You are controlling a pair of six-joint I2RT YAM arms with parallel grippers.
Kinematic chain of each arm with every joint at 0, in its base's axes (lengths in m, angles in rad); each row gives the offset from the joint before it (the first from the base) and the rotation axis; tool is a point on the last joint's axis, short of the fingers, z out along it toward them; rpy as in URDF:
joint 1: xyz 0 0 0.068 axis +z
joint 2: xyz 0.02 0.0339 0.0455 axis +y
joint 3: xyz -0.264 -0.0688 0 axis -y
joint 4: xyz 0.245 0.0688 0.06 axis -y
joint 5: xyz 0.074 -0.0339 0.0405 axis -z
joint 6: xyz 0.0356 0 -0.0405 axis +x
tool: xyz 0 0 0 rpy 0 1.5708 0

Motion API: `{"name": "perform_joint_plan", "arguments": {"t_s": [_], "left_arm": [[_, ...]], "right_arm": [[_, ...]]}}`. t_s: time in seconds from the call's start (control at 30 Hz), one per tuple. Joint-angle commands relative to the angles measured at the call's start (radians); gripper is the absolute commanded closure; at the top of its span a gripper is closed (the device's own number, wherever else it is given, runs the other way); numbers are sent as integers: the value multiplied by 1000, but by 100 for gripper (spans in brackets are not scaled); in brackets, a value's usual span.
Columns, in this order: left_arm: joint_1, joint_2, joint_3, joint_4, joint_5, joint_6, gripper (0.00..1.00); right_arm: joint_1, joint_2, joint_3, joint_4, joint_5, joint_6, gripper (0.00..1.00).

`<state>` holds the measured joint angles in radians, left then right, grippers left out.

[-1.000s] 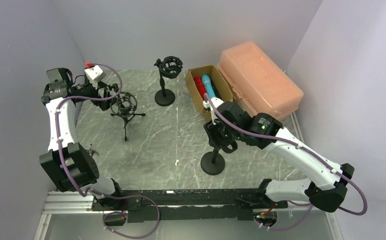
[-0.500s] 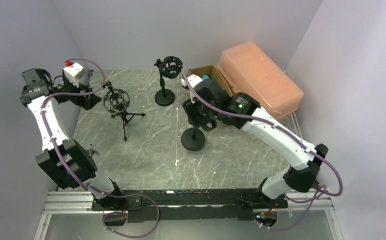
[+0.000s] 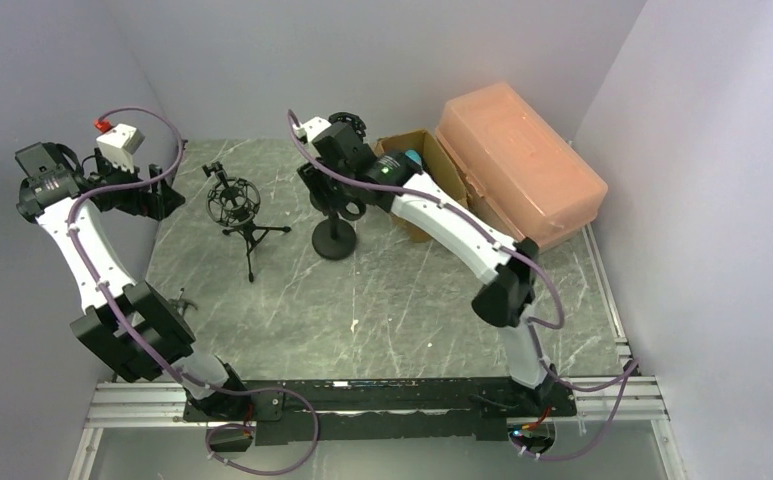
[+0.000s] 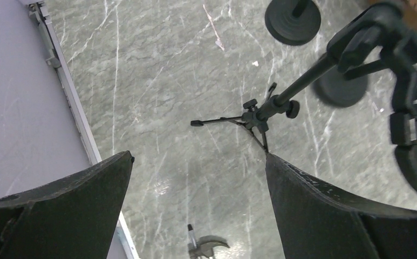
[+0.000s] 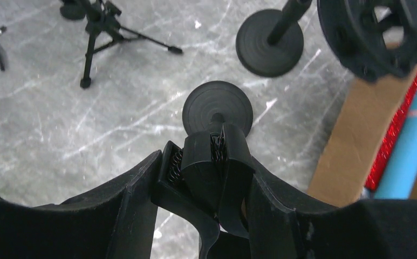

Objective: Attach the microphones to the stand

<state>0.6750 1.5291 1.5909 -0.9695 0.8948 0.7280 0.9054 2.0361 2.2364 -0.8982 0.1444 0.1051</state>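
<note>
Right wrist view: my right claw (image 5: 209, 164) clamps the clip stand (image 5: 218, 108) just beside the cardboard box (image 5: 346, 140), where the blue microphone (image 5: 411, 140) and red microphone (image 5: 392, 135) lie lengthwise. My left claw (image 4: 198, 159) gapes, well away from that box.

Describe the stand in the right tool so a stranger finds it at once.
Find the peach plastic case at the far right, with a cardboard box beside it. Left of the box stand two black round-base stands. The nearer stand, gripped by the right tool, has a spring clip; the farther stand carries a ring mount.
</note>
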Motion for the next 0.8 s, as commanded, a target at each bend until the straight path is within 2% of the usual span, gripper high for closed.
{"name": "perform_joint_plan", "arguments": {"t_s": [0.0, 0.23, 0.4, 0.6, 0.77], "left_arm": [[8, -66, 67, -11, 24, -145, 1], [8, -138, 69, 94, 58, -346, 1], [8, -177, 45, 167, 86, -445, 1], [8, -172, 72, 154, 111, -509, 1], [8, -174, 65, 164, 137, -543, 1]], "right_arm": [[-42, 77, 216, 67, -48, 17, 88], [-45, 95, 177, 83, -177, 83, 85], [-22, 78, 175, 50, -182, 91, 83], [16, 117, 301, -83, -106, 78, 80], [35, 98, 261, -106, -104, 70, 75]]}}
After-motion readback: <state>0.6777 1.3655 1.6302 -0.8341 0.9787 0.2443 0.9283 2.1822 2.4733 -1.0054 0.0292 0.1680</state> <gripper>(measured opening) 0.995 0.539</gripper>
